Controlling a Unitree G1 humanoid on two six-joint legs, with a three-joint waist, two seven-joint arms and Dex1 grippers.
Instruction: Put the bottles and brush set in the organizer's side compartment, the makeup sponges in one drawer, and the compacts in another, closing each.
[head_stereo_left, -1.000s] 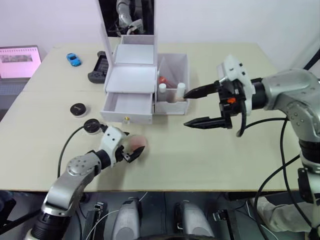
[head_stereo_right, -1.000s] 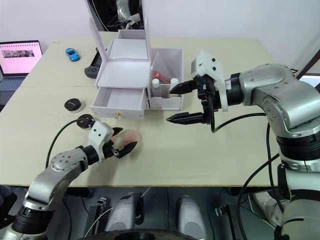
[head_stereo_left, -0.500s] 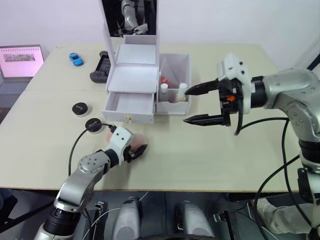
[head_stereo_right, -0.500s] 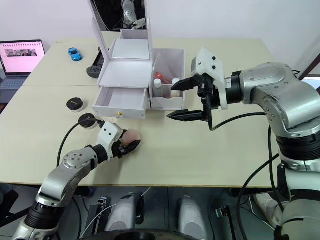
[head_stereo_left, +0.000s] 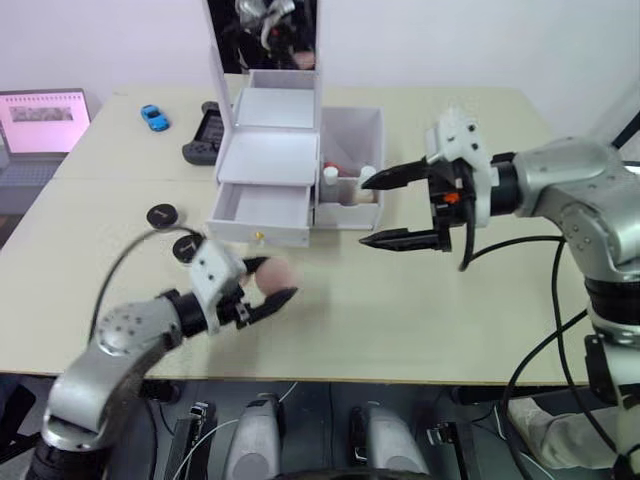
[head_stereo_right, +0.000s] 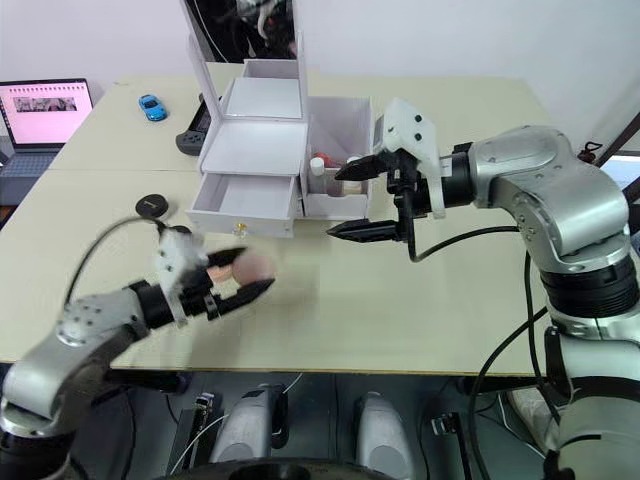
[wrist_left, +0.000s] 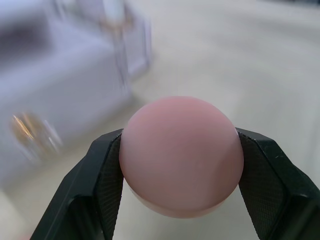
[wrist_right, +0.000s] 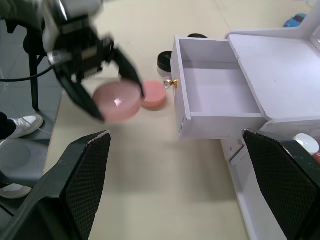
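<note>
One pink makeup sponge (wrist_left: 181, 156) is clamped in the left gripper (head_stereo_left: 262, 284), near the organizer's (head_stereo_left: 268, 160) open drawer (wrist_right: 220, 98); the right gripper (head_stereo_left: 383, 208) is spread wide.

Organizer (head_stereo_left: 268, 160): white box, upright mirror at the back, on the table.
Drawer (wrist_right: 215, 97): lower front drawer pulled open, gold knob, inside bare.
Side compartment (head_stereo_left: 352, 150): open-top bin on the organizer's right; white-capped bottles stand upright inside.
Sponge (wrist_left: 181, 155): pink, round, clamped between the left gripper (head_stereo_left: 262, 290) fingers, off the table in front of the drawer.
Second sponge (wrist_right: 153, 96): pink, flat on the table, near the drawer knob.
Compacts (head_stereo_left: 162, 215): two black discs on the table, left of the organizer, apart from each other.
</note>
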